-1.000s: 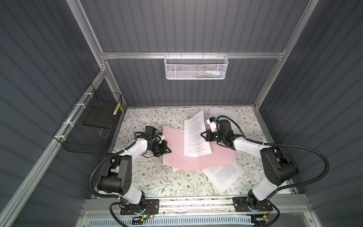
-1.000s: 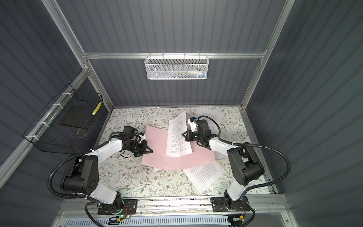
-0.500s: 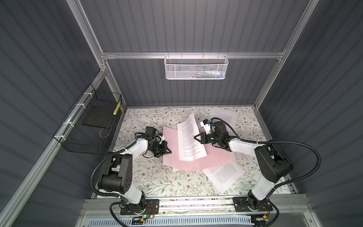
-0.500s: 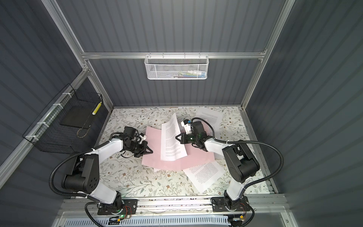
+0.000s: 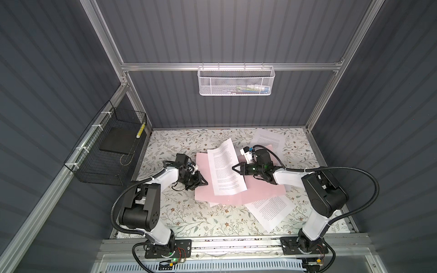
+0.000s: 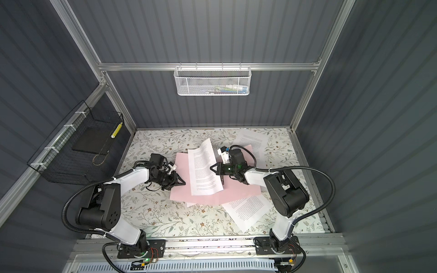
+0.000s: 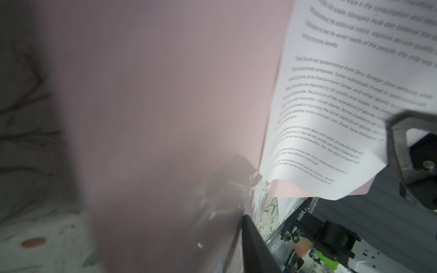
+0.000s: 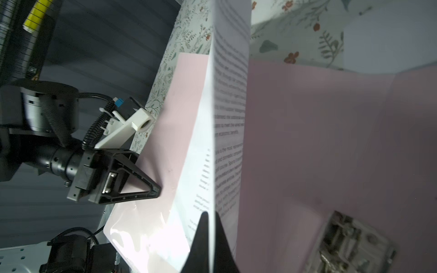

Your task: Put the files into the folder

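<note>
Since the right jaws are clamped on one long edge of a white printed paper sheet (image 5: 224,170), it lies askew across the open thin pale pink folder (image 5: 262,192) at the middle of the floral surface (image 5: 184,212). Left jaws at the folder's left edge: apart or together, cannot tell. Advice: lower the sheet flat, square it to the spine beside the silver metal clip (image 8: 350,241), then release.

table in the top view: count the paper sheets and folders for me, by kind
printed sheets: 3, one over the folder, one back right, one front right
pink folder: 1
total: 4
a white edge under the folder's front may be another sheet; cannot tell
</note>
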You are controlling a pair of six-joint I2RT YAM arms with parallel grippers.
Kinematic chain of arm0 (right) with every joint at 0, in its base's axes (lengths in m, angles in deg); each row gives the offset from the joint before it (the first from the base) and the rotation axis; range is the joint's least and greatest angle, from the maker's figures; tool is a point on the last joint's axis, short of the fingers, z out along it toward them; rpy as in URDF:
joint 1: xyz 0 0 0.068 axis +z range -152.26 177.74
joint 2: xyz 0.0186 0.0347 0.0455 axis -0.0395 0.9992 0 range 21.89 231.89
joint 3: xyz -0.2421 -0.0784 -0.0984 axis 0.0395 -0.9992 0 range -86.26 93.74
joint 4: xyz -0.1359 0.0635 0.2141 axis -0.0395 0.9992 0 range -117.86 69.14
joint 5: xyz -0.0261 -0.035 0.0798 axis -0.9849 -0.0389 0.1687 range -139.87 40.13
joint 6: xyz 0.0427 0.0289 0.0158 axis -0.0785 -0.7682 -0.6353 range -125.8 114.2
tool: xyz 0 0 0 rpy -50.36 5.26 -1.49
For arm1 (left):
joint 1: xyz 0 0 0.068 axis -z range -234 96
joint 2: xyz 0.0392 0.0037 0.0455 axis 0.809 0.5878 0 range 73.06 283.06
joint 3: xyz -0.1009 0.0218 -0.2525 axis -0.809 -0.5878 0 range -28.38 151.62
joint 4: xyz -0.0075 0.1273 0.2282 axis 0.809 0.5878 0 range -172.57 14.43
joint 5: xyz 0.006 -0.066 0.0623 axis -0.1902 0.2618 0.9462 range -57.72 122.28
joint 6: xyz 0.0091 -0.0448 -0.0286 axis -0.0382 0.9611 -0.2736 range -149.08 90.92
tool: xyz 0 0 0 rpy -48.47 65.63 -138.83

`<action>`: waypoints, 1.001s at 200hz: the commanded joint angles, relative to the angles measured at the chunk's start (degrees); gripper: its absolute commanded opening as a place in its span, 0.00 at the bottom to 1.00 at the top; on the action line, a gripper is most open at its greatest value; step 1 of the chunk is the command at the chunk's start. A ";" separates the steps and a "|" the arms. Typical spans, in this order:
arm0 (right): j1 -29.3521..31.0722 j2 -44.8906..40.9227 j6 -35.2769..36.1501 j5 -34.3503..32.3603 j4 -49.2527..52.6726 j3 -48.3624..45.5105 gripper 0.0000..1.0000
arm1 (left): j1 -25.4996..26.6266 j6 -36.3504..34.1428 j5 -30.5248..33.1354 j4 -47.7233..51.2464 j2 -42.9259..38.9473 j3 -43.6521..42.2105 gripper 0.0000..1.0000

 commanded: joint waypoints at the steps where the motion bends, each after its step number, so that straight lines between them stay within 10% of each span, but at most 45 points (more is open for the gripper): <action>1: 0.88 0.53 -0.15 -2.02 1.28 -1.00 0.00 | 0.18 -0.69 2.90 2.93 0.16 -0.05 0.48; 78: 2.72 0.76 -4.49 -6.28 3.47 -2.71 0.00 | 0.23 0.19 2.03 0.63 0.12 -1.21 0.84; 200: 6.03 2.12 -18.19 -12.82 -4.67 -6.15 0.00 | 0.19 1.51 -0.13 -2.93 0.89 -3.67 0.93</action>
